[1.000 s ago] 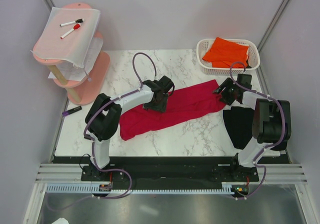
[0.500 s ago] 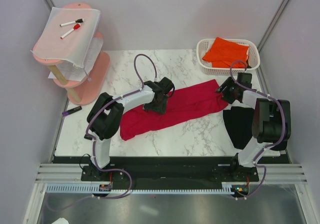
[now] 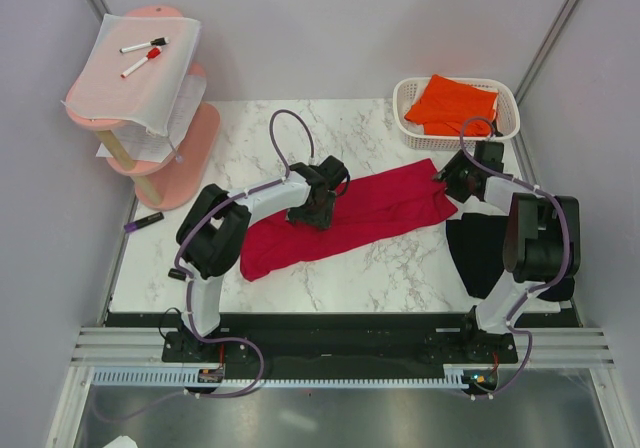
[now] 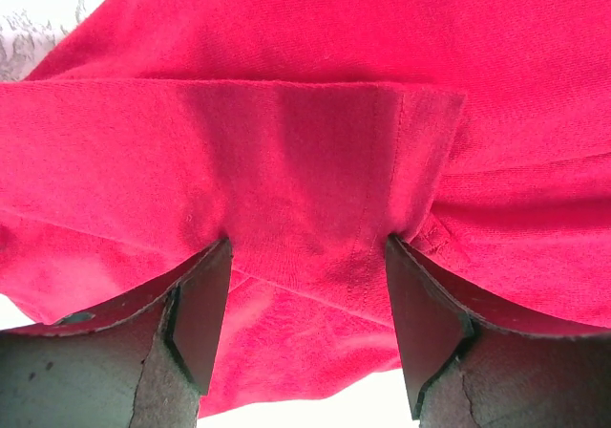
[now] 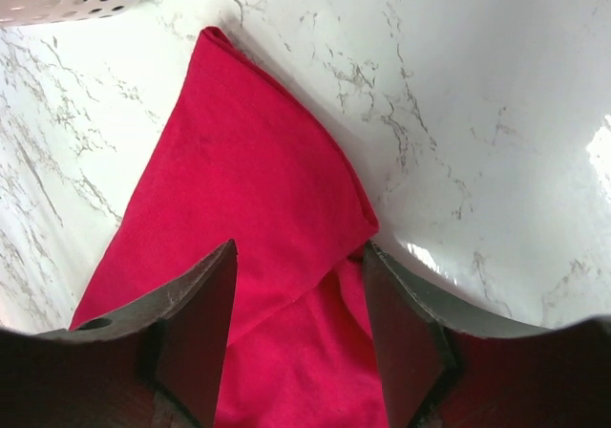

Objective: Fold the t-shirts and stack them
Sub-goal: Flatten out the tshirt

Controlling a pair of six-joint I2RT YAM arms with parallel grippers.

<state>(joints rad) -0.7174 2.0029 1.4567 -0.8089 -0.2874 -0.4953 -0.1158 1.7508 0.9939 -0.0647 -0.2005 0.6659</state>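
Grippers astride the crimson t-shirt [image 3: 365, 213]
It lies rumpled just in front of the basket [image 3: 408, 118]; left gripper [image 3: 316, 211] and right gripper [image 3: 447, 183] stand wide (nothing pinched). A shallow nip could slip off.

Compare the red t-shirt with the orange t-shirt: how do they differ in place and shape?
The red t-shirt lies on the marble table; the orange t-shirt sits in the white basket. The red one is stretched into a long slanted band; the orange one is a compact heap. The left gripper and right gripper are at the red one, not the orange one. Both shirts are plain soft fabric.
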